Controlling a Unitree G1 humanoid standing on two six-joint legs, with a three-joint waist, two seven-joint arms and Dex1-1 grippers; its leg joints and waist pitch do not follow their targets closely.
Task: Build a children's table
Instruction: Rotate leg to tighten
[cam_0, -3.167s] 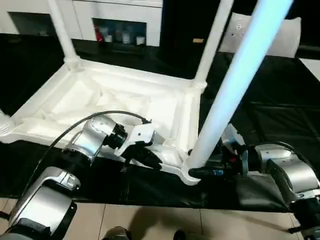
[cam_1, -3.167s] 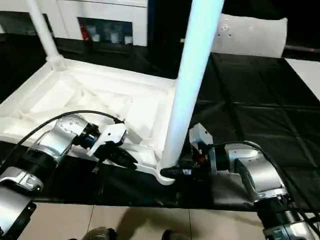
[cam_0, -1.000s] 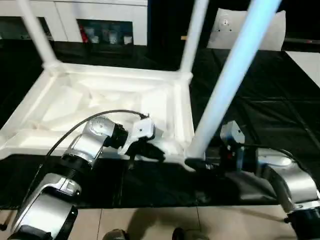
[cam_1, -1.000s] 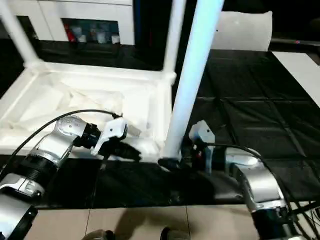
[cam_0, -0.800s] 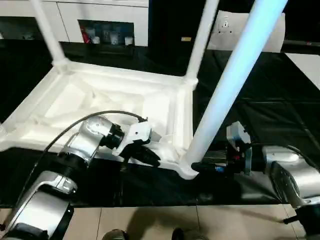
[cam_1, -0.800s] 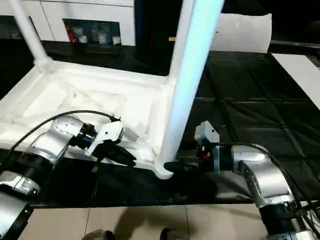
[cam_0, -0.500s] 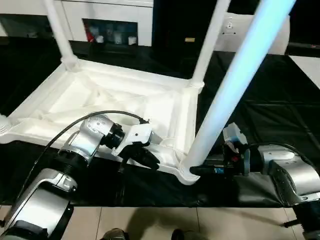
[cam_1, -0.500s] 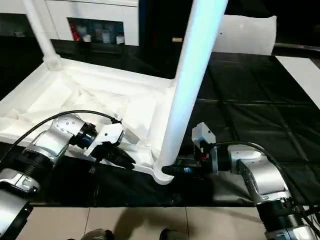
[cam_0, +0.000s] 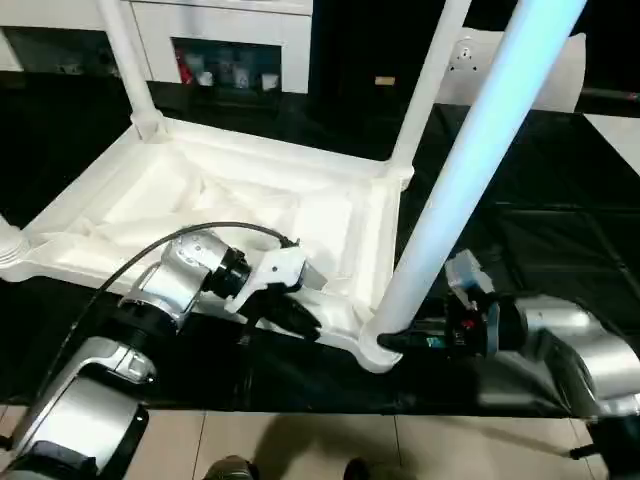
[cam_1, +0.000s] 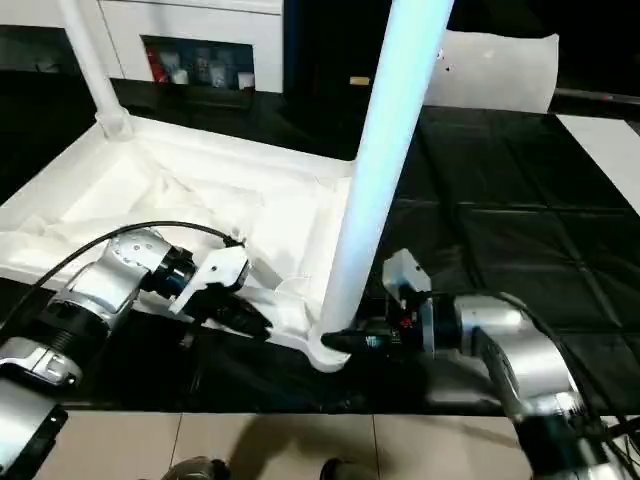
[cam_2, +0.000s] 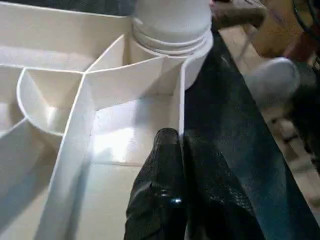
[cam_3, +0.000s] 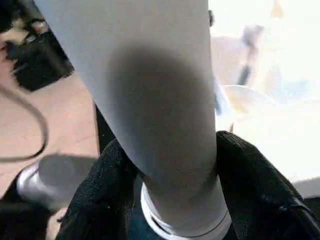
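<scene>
Black sheeting covers the floor, bare toward 3 o'clock of the upturned table. Left gripper pinches the table's near rim; right gripper straddles the nearest leg's base, not visibly clamped.

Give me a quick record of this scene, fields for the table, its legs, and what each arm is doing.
table: white tabletop lying upside down on a black mat
legs: three standing in corner sockets; nearest leg at the front corner
left gripper: jaws shut on the tabletop's rim
right gripper: jaws either side of the nearest leg's base
</scene>
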